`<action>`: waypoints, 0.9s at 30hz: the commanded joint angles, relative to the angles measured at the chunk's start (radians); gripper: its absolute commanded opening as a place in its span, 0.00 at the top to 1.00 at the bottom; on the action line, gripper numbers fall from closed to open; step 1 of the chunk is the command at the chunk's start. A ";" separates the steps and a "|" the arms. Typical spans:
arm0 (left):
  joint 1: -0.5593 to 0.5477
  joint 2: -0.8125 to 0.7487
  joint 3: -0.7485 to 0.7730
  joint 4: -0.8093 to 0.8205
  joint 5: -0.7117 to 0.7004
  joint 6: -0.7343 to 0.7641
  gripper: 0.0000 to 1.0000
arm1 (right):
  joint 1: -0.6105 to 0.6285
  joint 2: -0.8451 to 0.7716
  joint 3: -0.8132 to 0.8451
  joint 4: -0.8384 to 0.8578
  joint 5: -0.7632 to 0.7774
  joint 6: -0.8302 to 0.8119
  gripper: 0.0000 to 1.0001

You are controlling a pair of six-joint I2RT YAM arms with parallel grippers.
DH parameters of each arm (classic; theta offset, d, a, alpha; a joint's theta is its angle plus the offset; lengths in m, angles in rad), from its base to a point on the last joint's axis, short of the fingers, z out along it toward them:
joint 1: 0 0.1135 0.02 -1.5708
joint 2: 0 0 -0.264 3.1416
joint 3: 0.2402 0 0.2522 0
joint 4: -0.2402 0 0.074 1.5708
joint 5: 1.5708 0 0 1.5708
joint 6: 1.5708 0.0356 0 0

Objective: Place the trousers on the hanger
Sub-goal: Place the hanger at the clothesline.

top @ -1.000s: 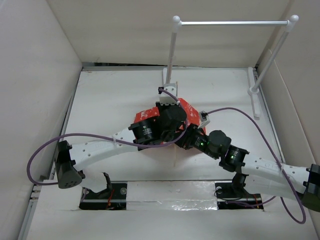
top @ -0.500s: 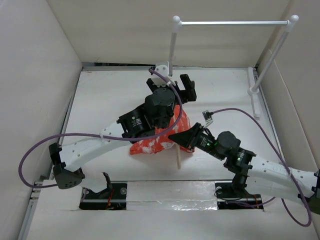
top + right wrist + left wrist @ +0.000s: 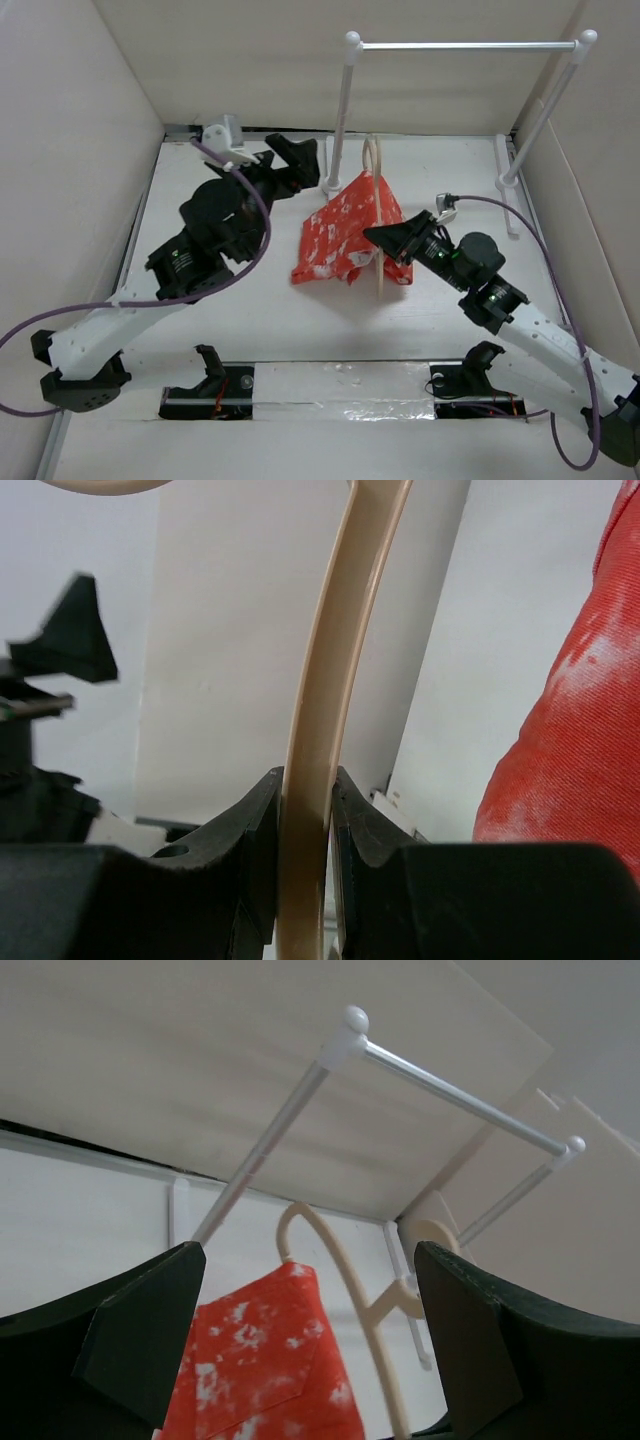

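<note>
The red-orange, white-blotched trousers (image 3: 340, 235) hang bunched over the thin beige hanger (image 3: 379, 200), lifted off the table. My right gripper (image 3: 388, 243) is shut on the hanger's slim bar. In the right wrist view the hanger (image 3: 345, 660) runs up between the pads of that gripper (image 3: 305, 805), with the trousers (image 3: 570, 750) at the right. My left gripper (image 3: 288, 165) stands open to the far left of the trousers and touches nothing. In the left wrist view the trousers (image 3: 260, 1360) and the hanger (image 3: 350, 1290) show between the wide-apart fingers (image 3: 140, 1340).
The white two-post rail rack (image 3: 465, 45) stands at the back right, its left post (image 3: 342, 100) just behind the hanger's hook. The rack (image 3: 450, 1090) also shows in the left wrist view. Cardboard walls close the table on three sides. Purple cables trail from both arms.
My left gripper opened, let go of the trousers and drew back to the far left. My right gripper raised the hanger with the trousers draped on it.
</note>
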 commanded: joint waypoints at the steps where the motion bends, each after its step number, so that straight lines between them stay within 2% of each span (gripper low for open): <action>1: 0.029 -0.090 -0.072 0.032 0.018 -0.013 0.16 | -0.097 -0.050 0.167 0.163 -0.131 -0.005 1.00; 5: 0.038 -0.176 -0.236 0.052 -0.011 -0.009 0.20 | -0.351 -0.015 0.270 0.124 -0.287 0.030 1.00; 9: 0.038 -0.254 -0.368 0.061 0.037 -0.007 0.24 | -0.551 0.086 0.399 0.084 -0.425 0.044 1.00; 12: 0.038 -0.332 -0.508 0.122 0.064 -0.032 0.24 | -0.655 0.178 0.450 0.139 -0.512 0.073 1.00; 14: 0.038 -0.367 -0.601 0.155 0.072 -0.033 0.24 | -0.698 0.270 0.487 0.184 -0.604 0.083 1.00; 17: 0.038 -0.410 -0.675 0.176 0.067 -0.045 0.24 | -0.767 0.330 0.528 0.212 -0.646 0.099 1.00; 24: 0.038 -0.421 -0.775 0.230 0.087 -0.058 0.24 | -0.887 0.486 0.683 0.241 -0.758 0.089 1.00; 27: 0.038 -0.401 -0.796 0.222 0.092 -0.071 0.24 | -0.944 0.535 0.694 0.418 -0.828 0.205 1.00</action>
